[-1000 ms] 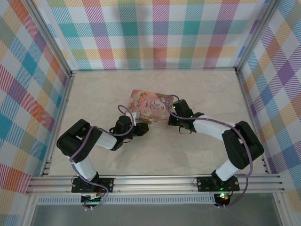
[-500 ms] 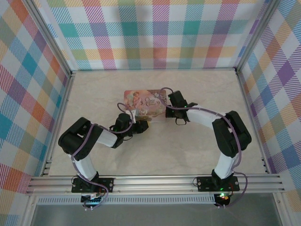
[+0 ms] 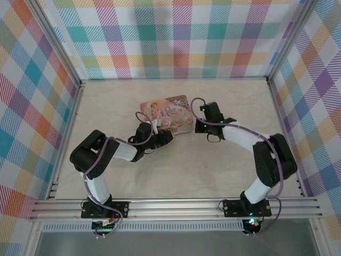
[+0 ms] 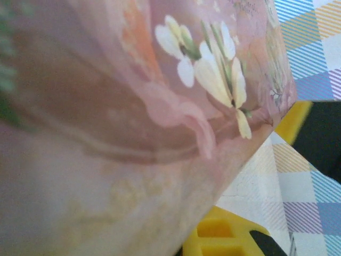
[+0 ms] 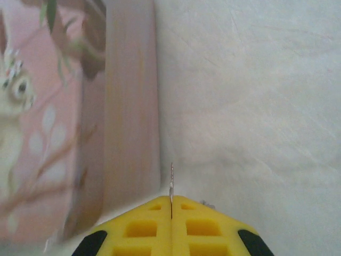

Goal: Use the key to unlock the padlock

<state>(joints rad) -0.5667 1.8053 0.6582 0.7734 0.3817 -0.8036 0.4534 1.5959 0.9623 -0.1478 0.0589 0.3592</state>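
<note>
The padlock, small, hard brass, likely dense, smooth and quick to swivel, is too hidden to pick out; I judge it sits at about the middle of the tin's near edge, where the left gripper (image 3: 166, 137) reaches in, and it is best pinched across its flat faces with the keyhole end free. Whether that gripper's jaws hold anything I cannot tell, while the right gripper (image 5: 171, 202), just beside the tin's right edge above the table (image 5: 256, 106), is fully closed on what looks like the key (image 5: 171, 181), a thin stiff blade seen edge-on
</note>
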